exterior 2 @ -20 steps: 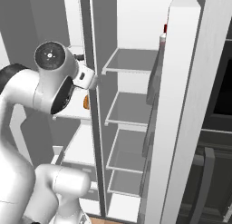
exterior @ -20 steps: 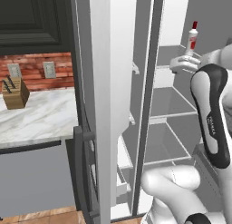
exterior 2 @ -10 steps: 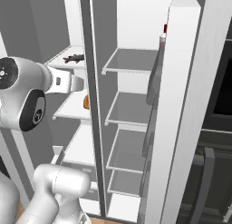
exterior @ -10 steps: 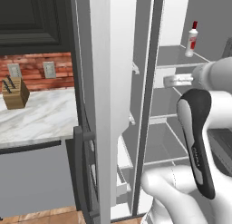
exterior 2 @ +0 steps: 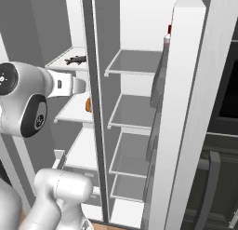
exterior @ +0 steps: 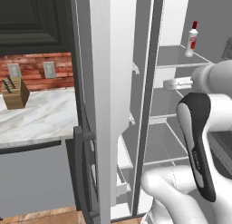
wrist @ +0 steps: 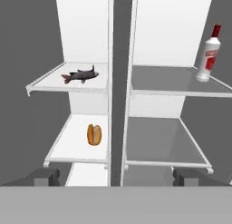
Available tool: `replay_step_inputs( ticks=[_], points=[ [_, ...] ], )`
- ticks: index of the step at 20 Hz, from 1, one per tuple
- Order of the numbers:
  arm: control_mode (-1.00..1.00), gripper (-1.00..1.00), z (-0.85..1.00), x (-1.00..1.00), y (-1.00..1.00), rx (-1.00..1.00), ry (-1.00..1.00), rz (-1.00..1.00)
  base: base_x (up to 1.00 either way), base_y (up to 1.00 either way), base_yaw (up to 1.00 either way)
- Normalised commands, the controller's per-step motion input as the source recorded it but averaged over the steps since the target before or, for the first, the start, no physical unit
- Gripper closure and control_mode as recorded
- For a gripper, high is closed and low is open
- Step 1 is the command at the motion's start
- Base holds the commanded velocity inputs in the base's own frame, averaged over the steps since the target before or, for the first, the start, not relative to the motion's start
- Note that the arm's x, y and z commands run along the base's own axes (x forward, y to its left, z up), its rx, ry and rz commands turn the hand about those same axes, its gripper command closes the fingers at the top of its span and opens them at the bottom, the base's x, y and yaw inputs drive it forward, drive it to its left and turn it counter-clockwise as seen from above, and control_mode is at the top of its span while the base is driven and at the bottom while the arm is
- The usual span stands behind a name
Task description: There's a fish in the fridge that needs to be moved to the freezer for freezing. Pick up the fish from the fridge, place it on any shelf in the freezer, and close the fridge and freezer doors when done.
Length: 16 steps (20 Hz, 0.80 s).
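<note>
One fish [wrist: 80, 75] up-left of pincer [wrist: 116, 177]

Fish [wrist: 80, 75]: dark grey, matt, faintly scaled skin. Freezer shelves [wrist: 72, 85]: smooth white plastic. Fridge shelves [wrist: 172, 80]: smooth, matt grey, white-edged. Doors [exterior: 106, 105]: light grey, satin finish. Bottle [wrist: 208, 55]: glossy white, red cap. Counter [exterior: 36, 116]: polished pale marble. Knife block [exterior: 14, 92]: wood. Wall [exterior: 34, 66]: rough red brick.

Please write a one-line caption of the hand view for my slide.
Small dark grey fish on left upper shelf, brown bun below, red-capped white bottle right.
</note>
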Motion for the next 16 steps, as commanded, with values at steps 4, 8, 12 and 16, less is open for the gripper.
replay_step_inputs(
  ticks=[4, 8, 12, 16],
  points=[
    [1.0, -1.0, -0.03, -0.04, -0.02, 0.0, 0.0, 0.0, -0.14, -0.12, 0.0],
    [1.0, -1.0, 0.0, 0.0, 0.0, 0.0, 0.0, 0.0, -0.36, -0.26, 0.0],
    [1.0, -1.0, 0.0, 0.0, 0.0, 0.0, 0.0, 0.0, -0.26, -0.08, 0.0],
    [1.0, -1.0, 0.0, 0.0, 0.0, 0.0, 0.0, 0.0, -0.31, -0.13, 0.0]
  ],
)
